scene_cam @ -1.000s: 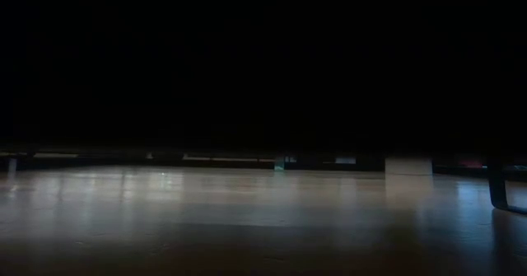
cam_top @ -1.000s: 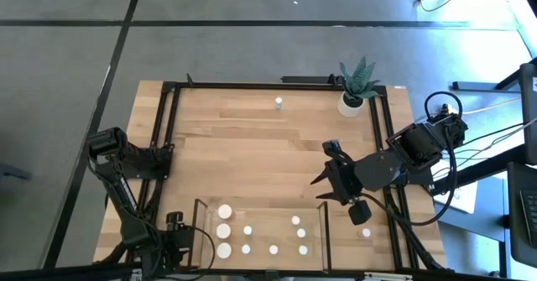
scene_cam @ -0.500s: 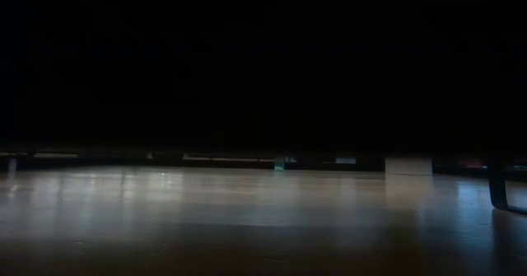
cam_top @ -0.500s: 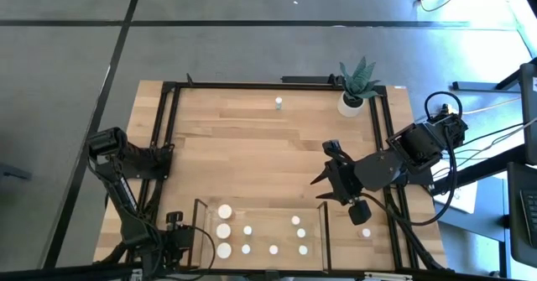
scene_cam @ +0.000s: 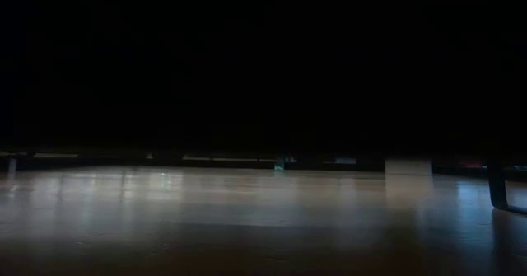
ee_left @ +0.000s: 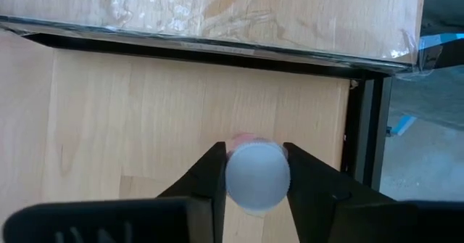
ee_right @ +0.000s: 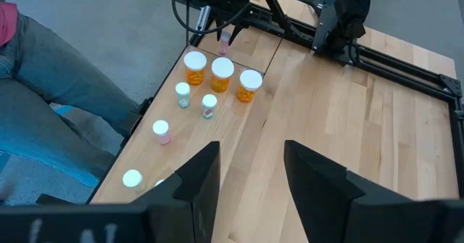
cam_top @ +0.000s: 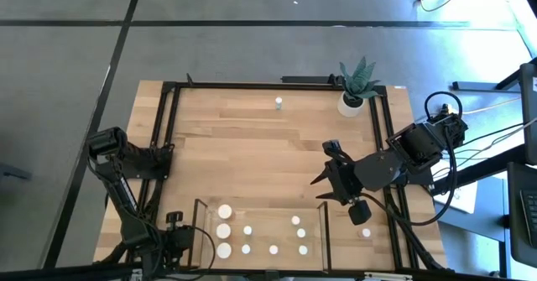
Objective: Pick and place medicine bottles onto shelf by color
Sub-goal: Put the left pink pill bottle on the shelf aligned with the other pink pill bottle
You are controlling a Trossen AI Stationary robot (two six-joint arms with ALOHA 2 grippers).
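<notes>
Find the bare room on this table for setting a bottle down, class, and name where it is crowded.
Free: the wide tabletop between the lone bottle, the plant pot and the shelf. Crowded: the shelf's ends, packed with medicine bottles; its middle holds just one.

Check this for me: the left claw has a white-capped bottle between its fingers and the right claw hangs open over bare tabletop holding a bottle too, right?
Not quite. The right claw holds nothing: the right wrist view shows its fingers apart with only bare tabletop between them. The rest stands: the left wrist view shows the left claw with a white-capped bottle between its fingers.
</notes>
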